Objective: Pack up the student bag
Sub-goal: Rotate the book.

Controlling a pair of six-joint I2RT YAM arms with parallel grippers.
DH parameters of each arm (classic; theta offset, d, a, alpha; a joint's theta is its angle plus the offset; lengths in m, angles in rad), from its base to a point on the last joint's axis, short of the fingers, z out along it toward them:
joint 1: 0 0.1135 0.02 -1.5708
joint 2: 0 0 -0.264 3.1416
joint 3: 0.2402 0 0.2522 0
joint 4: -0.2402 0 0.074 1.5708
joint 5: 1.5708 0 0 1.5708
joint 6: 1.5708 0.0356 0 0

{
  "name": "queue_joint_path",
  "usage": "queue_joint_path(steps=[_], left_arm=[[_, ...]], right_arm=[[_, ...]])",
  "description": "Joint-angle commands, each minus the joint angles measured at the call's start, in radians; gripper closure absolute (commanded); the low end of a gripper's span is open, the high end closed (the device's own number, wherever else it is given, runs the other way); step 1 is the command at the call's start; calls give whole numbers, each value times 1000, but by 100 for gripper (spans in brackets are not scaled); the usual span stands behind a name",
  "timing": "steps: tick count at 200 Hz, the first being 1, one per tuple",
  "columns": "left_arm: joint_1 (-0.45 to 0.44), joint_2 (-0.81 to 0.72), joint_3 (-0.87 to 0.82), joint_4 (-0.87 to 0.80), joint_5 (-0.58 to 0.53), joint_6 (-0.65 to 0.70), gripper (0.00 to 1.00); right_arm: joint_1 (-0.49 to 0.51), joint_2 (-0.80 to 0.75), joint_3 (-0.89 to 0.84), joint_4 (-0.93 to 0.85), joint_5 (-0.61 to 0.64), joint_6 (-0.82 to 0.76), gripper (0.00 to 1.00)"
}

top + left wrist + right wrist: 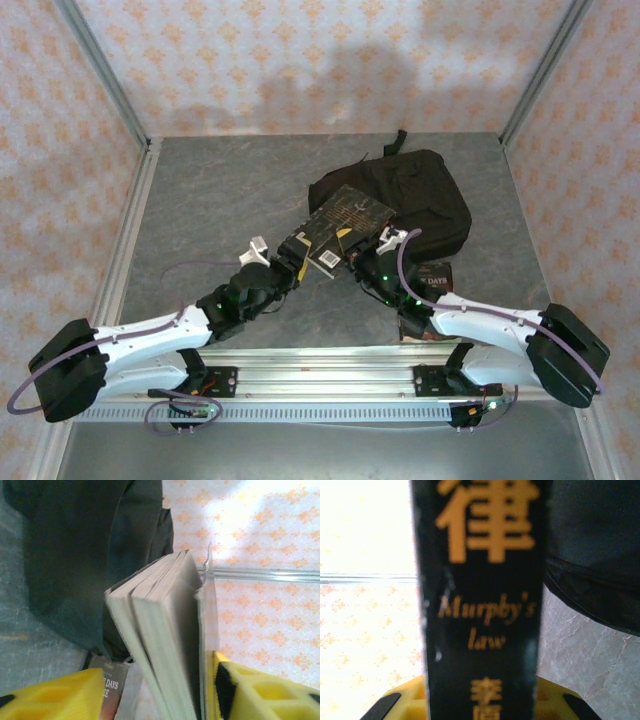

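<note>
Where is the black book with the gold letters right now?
In the top view, the black book with gold letters is mid-table, between the left gripper and right gripper, at the near edge of the large black fabric backpack.

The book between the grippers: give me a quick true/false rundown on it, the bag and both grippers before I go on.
1. The book has "Murphy's law" on its spine. True.
2. The book is already inside the student bag. False: it is outside, at the bag's near side, between the two grippers.
3. The right gripper is shut on the book. True.
4. The left gripper presses the book from both sides. False: one finger is against it, and the other stands apart with a gap.
5. A second book lies on the table by the right arm. True.
</note>
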Motion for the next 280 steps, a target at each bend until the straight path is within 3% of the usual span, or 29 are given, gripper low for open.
queue_joint_path(steps=[1, 15, 114, 147, 176, 189, 208, 220, 251, 280], left_arm=[[-3, -38, 39, -16, -116, 61, 46], [1, -36, 43, -18, -128, 65, 52], [4, 97, 85, 122, -13, 42, 66], [6, 88, 85, 129, 1, 65, 79], [21, 68, 78, 120, 24, 68, 97], [41, 31, 70, 72, 31, 71, 100], [73, -72, 64, -83, 15, 89, 100], [97, -148, 52, -160, 2, 112, 100], [141, -351, 127, -535, -54, 263, 100], [144, -473, 174, -762, -110, 363, 100]], right_arm=[[15, -5, 34, 109, 20, 29, 100], [20, -1, 32, 108, 11, 39, 100], [34, 34, 42, 115, -2, 42, 100], [32, 51, 40, 113, -5, 41, 100], [33, 38, 41, 55, 8, 15, 100], [34, 28, 48, -26, 30, -7, 87], [33, -53, 61, -180, 93, -56, 51], [32, -94, 74, -264, 129, -110, 37], [32, -169, 203, -597, 236, -329, 22], [19, -132, 325, -772, 268, -519, 25]])
